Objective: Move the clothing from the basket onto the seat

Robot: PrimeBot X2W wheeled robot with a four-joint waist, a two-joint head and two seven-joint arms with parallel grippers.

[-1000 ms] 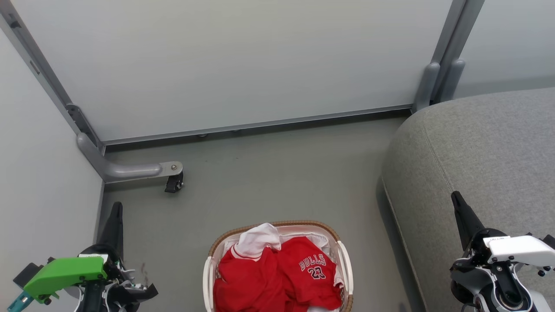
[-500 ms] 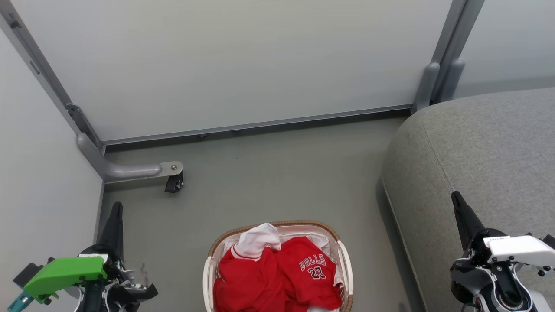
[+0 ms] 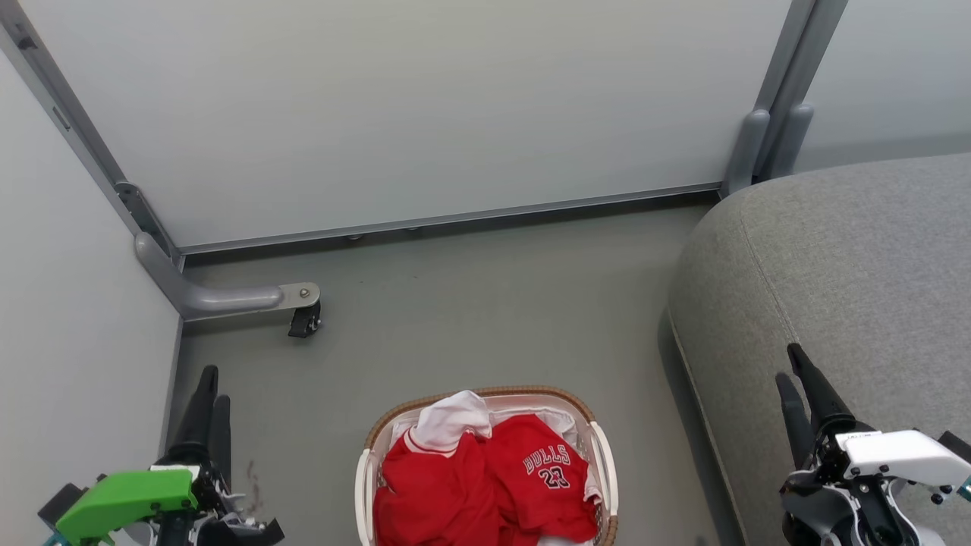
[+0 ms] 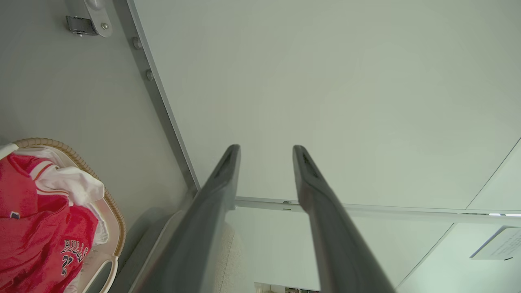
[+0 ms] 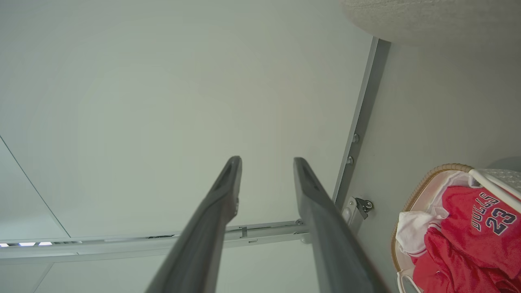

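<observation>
1. My left gripper (image 3: 215,385): lower left of the head view, its two dark fingers parted with nothing between them. It hangs over the floor (image 3: 470,303), left of the basket.
2. My right gripper (image 3: 788,362): lower right, fingers likewise parted and empty, above the seat's front edge.
3. Basket (image 3: 531,390): white, brown woven rim, standing on the floor between my two grippers, near the seat.
4. Clothing (image 3: 447,493): red, heaped inside the basket. The jersey (image 3: 546,462), lettered "BULLS 23", lies to the right; a white sleeve (image 3: 451,417) lies at the far rim.
5. Seat (image 3: 850,258): grey fabric, rounded edge, stitched seam, right of the basket.
6. Caster (image 3: 305,322): black, on a grey bracket, well apart from the basket.
</observation>
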